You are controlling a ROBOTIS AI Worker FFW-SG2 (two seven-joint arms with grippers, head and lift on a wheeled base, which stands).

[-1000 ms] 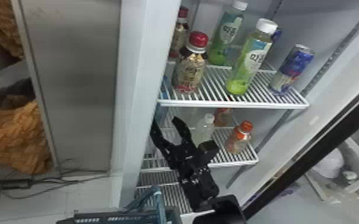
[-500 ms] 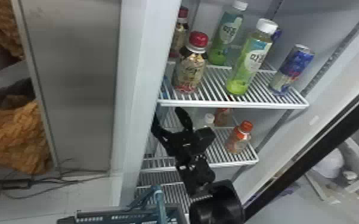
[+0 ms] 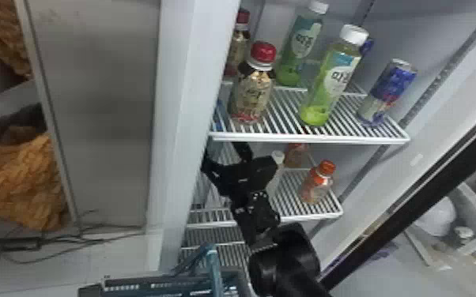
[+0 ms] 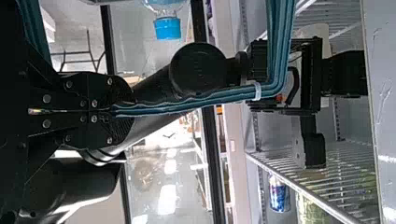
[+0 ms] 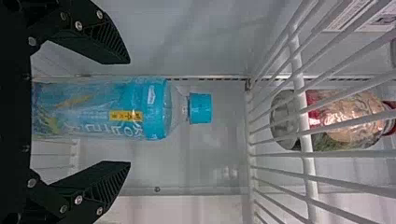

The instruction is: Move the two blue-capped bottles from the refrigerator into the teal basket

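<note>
you're ready to grasp: right fingers (image 3: 243, 152), head-view centre, spread around the bottle (image 5: 107, 112), left fingers (image 4: 100, 93) pinching the basket handle (image 4: 196, 101); squeeze right.

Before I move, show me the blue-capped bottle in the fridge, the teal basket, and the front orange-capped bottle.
Blue-capped bottle (image 5: 98, 109): right wrist view, on its label.
Teal basket (image 3: 178, 284): head view, on its rim.
Front orange-capped bottle (image 3: 325, 167): head view, on its cap.
</note>
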